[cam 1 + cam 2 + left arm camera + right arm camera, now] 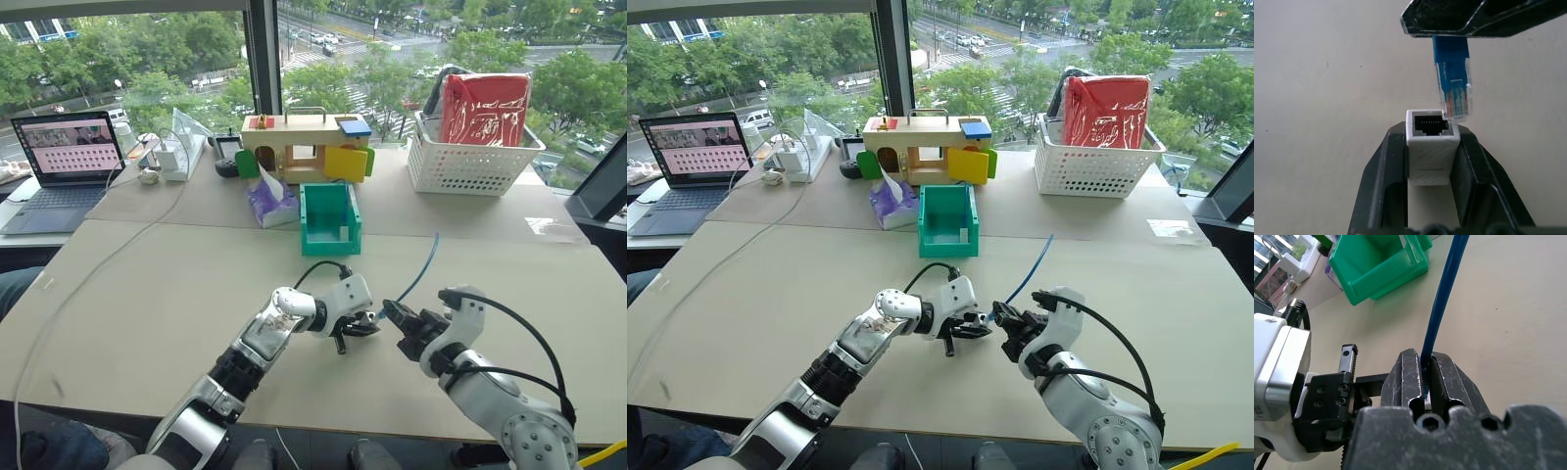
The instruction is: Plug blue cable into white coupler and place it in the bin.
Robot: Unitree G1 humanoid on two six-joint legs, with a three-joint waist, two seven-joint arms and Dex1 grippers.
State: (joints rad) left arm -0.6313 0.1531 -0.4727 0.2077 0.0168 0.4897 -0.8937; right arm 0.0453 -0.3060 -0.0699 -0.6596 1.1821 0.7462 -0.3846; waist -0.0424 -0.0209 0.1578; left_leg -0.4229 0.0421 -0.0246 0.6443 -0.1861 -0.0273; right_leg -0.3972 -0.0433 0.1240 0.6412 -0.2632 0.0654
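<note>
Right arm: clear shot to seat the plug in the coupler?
Probably yes. The plug, pinched in the right gripper, hangs just off the coupler socket, which faces it open in the left gripper. Nothing sits between them; it is offset to one side.

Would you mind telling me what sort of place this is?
Probably an upper-floor office or lab: a work table with a laptop stands by tall windows overlooking trees and streets.

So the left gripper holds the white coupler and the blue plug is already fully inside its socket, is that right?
Not quite. The left wrist view shows the blue cable plug still outside the white coupler, just at its socket. The left gripper does hold the coupler.
</note>
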